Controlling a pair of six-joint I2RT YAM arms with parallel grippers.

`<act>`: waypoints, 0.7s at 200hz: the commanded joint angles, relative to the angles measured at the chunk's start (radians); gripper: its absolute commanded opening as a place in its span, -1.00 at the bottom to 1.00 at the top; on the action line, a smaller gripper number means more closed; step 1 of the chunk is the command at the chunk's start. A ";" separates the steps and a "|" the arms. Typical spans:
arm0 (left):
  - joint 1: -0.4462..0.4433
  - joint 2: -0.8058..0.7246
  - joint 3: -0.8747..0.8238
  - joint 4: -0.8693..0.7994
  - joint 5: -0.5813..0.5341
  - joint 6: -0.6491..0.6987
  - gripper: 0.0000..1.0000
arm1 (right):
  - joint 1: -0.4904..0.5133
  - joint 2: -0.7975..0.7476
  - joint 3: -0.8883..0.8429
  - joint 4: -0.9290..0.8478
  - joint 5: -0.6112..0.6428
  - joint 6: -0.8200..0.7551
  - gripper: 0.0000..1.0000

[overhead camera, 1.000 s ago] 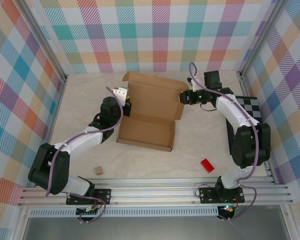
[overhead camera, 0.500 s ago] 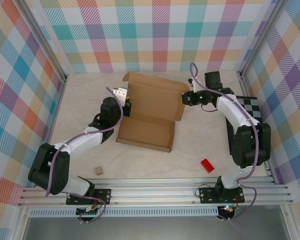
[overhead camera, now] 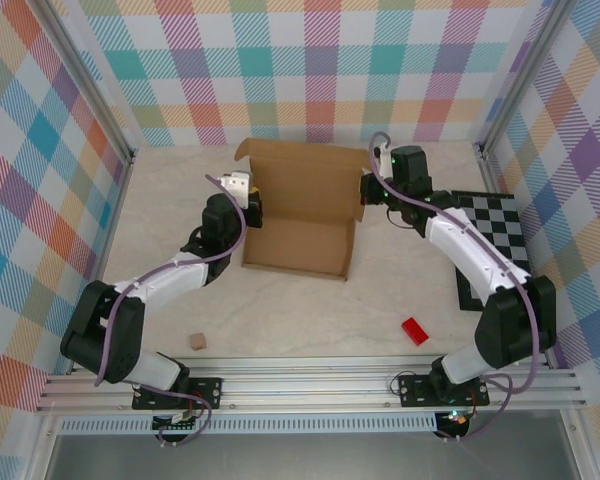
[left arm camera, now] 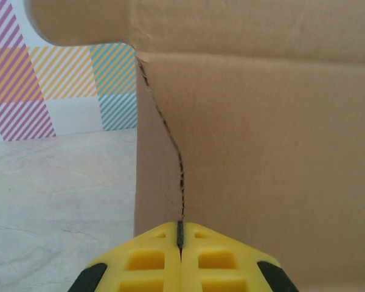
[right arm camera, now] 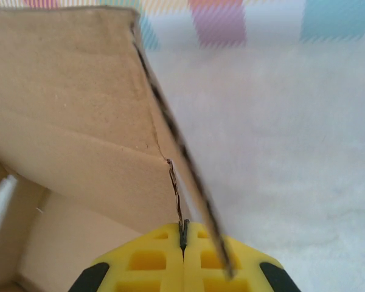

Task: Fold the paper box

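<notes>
The paper box (overhead camera: 305, 215) is a brown cardboard mailer lying open at mid-table, its rear panel tilted up and its shallow tray toward me. My left gripper (overhead camera: 250, 198) is at the box's left side, shut on the edge of a side flap (left arm camera: 180, 234); the cardboard (left arm camera: 261, 140) stands upright just beyond the yellow fingers (left arm camera: 146, 258). At the box's right side my right gripper (overhead camera: 366, 190) is shut on the thin edge of the right flap (right arm camera: 183, 232), with the brown panel (right arm camera: 67, 109) rising to its left.
A small tan cube (overhead camera: 197, 341) lies near the front left and a red block (overhead camera: 414, 331) near the front right. A black-and-white checkered mat (overhead camera: 500, 230) lies at the right, under the right arm. Plaid walls enclose the table on three sides.
The right gripper has closed on the box's right flap. The right arm moved up, the rear panel tilted up, and the box shifted toward the back.
</notes>
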 commanded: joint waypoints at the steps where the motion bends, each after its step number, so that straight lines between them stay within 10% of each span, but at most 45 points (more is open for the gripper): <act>1: -0.021 0.050 0.008 0.097 0.032 -0.043 -1.00 | 0.024 -0.015 -0.019 0.228 0.260 0.111 -1.00; 64: -0.019 0.188 -0.036 0.265 0.067 0.027 -1.00 | 0.050 0.063 -0.192 0.547 0.323 0.041 -1.00; 98: 0.042 0.051 -0.013 0.047 0.082 0.041 -1.00 | 0.042 0.073 -0.201 0.469 0.316 -0.097 -1.00; 140: 0.297 -0.010 0.016 -0.013 0.396 0.030 0.18 | -0.059 0.047 -0.167 0.329 -0.062 -0.208 -1.00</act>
